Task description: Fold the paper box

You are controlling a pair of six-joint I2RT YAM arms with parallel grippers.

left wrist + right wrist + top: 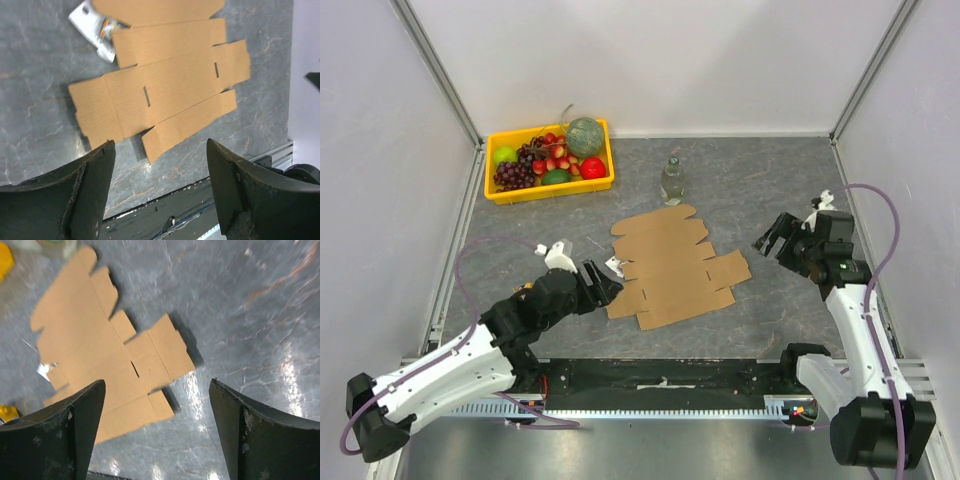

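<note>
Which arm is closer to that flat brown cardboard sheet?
The left. The left end effector is right at the left edge of the paper box. The right end effector hovers beyond its right flap, with a clear gap between them.

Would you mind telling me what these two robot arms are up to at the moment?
The two arms are set to fold a paper box, which lies as a flat, unfolded cardboard sheet in the middle of the table. The left hand is open by the sheet's left edge, and the right hand is open off to its right side. Neither holds anything, and no flap has been raised yet.
</note>
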